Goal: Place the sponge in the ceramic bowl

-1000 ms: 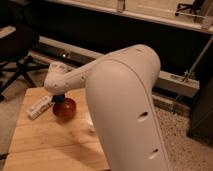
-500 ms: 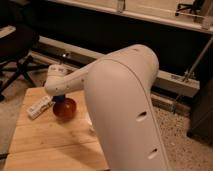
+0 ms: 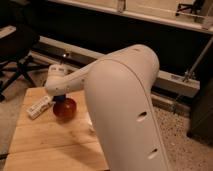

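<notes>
Red-orange glossy bowl (image 3: 65, 109) beneath claw (image 3: 59, 96)

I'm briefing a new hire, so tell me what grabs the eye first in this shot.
The big white arm fills the middle and right foreground, reaching left over a wooden table. Its pincer hangs at the far end just above a red-orange bowl, with a bit of blue, probably the sponge, showing between them. A white box-like thing lies left of the bowl.
</notes>
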Robot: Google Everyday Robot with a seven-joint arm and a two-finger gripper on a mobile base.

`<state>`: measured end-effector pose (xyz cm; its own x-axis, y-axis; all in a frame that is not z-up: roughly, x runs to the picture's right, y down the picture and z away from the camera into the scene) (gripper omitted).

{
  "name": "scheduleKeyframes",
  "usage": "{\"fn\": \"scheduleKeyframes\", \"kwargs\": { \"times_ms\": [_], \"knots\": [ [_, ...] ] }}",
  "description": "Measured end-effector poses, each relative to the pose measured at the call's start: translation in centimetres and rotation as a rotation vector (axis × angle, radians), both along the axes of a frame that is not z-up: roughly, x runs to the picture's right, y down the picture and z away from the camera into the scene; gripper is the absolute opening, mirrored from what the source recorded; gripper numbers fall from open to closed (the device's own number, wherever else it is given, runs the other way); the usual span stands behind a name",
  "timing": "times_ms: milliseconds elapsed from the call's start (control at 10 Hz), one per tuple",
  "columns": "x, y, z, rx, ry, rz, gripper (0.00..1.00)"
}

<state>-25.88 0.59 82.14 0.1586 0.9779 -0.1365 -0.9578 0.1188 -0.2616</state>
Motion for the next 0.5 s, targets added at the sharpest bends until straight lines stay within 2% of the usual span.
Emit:
{"fn": "scheduleKeyframes", "kwargs": {
  "times_ms": [300, 400, 500],
  "knots": [
    [0.08, -0.02, 0.02, 0.0, 0.001, 0.001, 0.21],
    [0.1, -0.03, 0.02, 0.0, 0.001, 0.001, 0.24],
    [0.11, -0.03, 0.03, 0.0, 0.001, 0.001, 0.33]
  ]
}}
